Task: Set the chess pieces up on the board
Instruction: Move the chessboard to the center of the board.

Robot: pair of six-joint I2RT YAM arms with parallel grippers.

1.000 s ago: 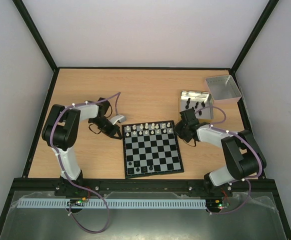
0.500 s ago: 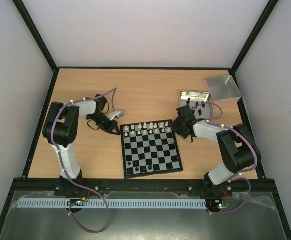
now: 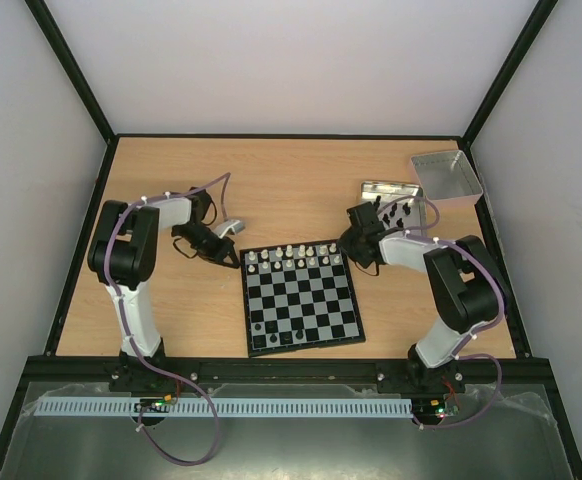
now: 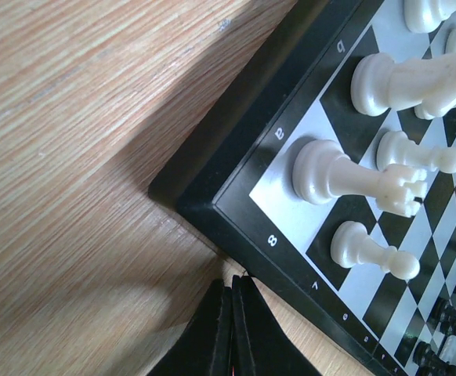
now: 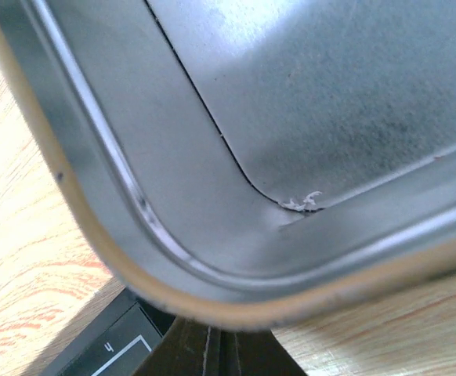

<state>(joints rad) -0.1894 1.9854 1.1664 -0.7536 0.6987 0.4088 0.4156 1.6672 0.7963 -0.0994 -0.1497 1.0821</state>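
**Chess pieces part-way onto the board, both claws clenched**

We see the board lying near the middle of the worktop, between the two arms and turned slightly off square. White pieces line its two far rows. A few black pieces stand along its near edge, toward the left corner. More black figures stand inside the gold-rimmed tin, which sits just beyond the board's far right corner. A grey tray lies behind and to the right of the tin. We cannot tell whether the two touch.

Our left claw is low over the worktop, just off the board's far left corner. Its fingers are pressed together with nothing between them. From the left wrist we see the tips just beside the black border, near the printed 8, though contact is unclear. On the corner square there stands a white rook, with a white pawn on the square in front of it.

Our right claw is clenched too and grasps nothing. It sits between the board's far right corner and the tin's near left corner. From the right wrist, the tin's rounded corner fills the view, showing its gold rim and a stretch of bare metal floor. The dark fingertips sit just beneath that rim. A sliver of the board's border shows at lower left. We cannot tell whether the tips touch the rim.
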